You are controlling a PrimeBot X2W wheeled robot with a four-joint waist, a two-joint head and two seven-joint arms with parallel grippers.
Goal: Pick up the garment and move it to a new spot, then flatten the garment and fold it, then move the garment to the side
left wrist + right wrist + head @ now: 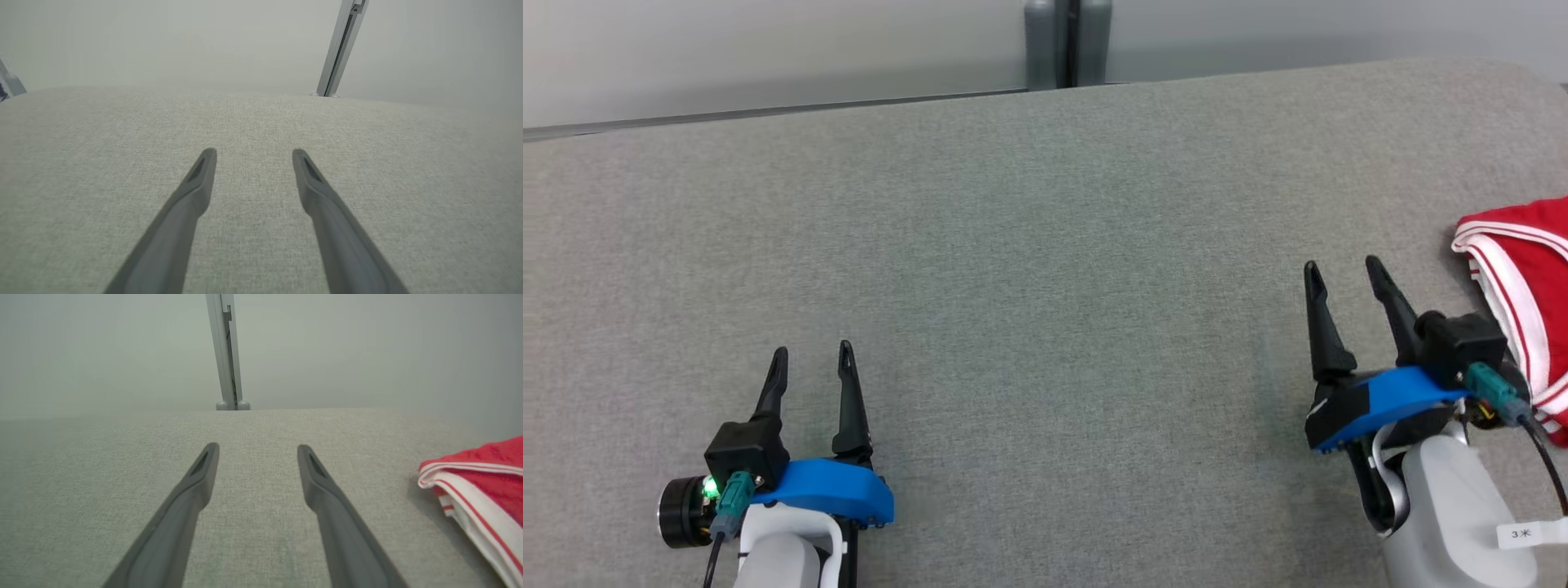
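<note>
Grey fabric surface, red garment rightmost

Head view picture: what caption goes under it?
Left gripper and right gripper open over grey table; red garment lies at right.

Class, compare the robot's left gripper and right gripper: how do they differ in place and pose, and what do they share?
The right gripper reaches farther forward than the left gripper. The right gripper lies beside the red garment; the left gripper is far from it. Both are open and empty, over the grey surface.
</note>
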